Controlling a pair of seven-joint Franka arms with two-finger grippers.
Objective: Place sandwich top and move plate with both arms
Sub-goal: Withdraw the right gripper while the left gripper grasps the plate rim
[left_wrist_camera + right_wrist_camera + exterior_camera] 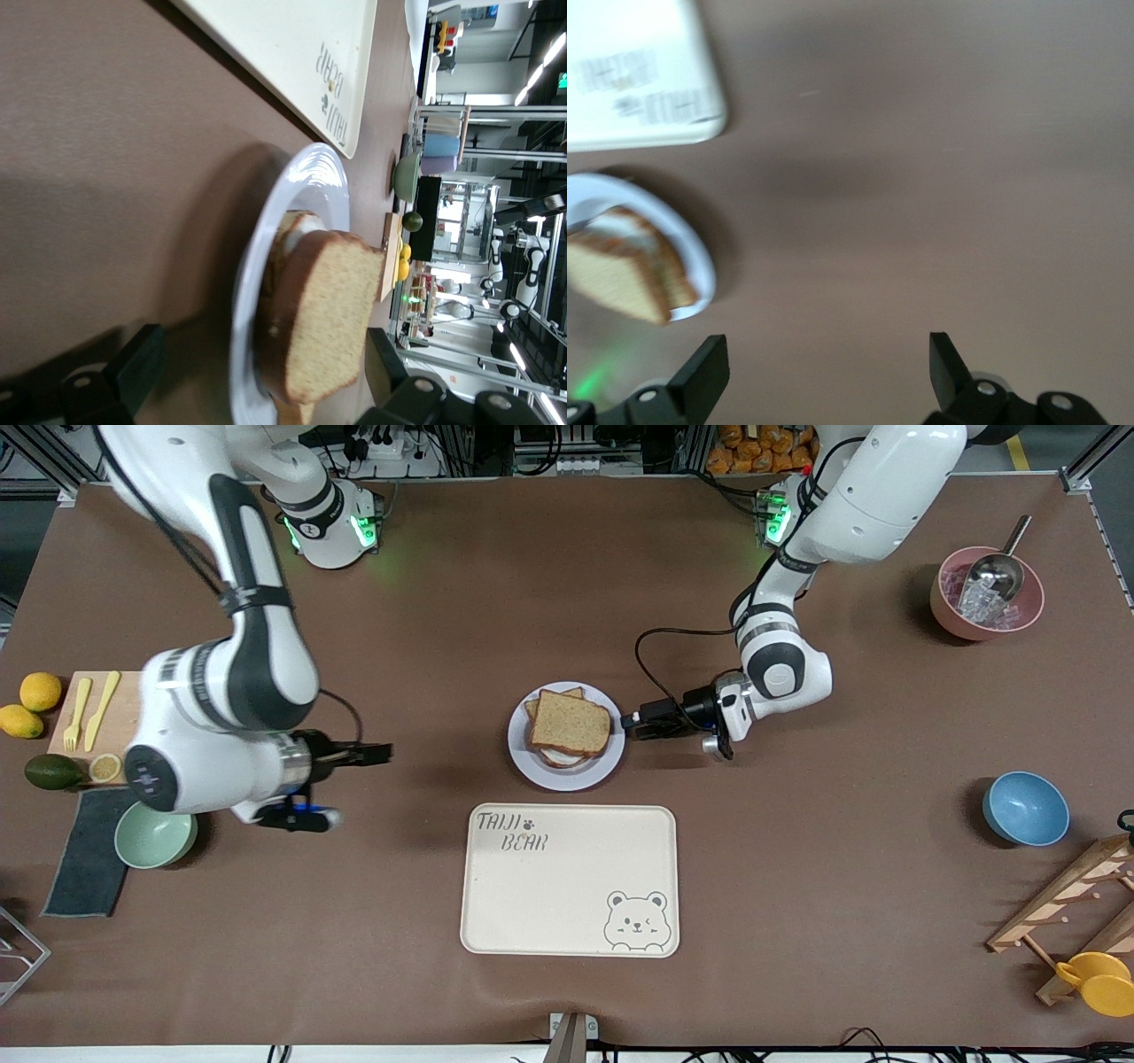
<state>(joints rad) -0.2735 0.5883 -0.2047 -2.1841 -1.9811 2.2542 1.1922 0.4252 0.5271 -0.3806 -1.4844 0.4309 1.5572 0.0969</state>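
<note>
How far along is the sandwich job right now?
Done: the top bread slice already lies on the sandwich on the plate. In hand: the left gripper sits open at the plate's rim, on the left arm's end; the right gripper is open over bare table, apart from the plate. Left: both arms gripping and moving the plate, probably to the tray.

"TAIJI BEAR" on cream tray (pixel 567 886)

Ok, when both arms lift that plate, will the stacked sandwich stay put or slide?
Probably steady if kept level: the plate has a raised rim. The sandwich top sits skewed on the lower slice, so a tilt could slide it. The plate looks glossy, so fingers may slip.
</note>
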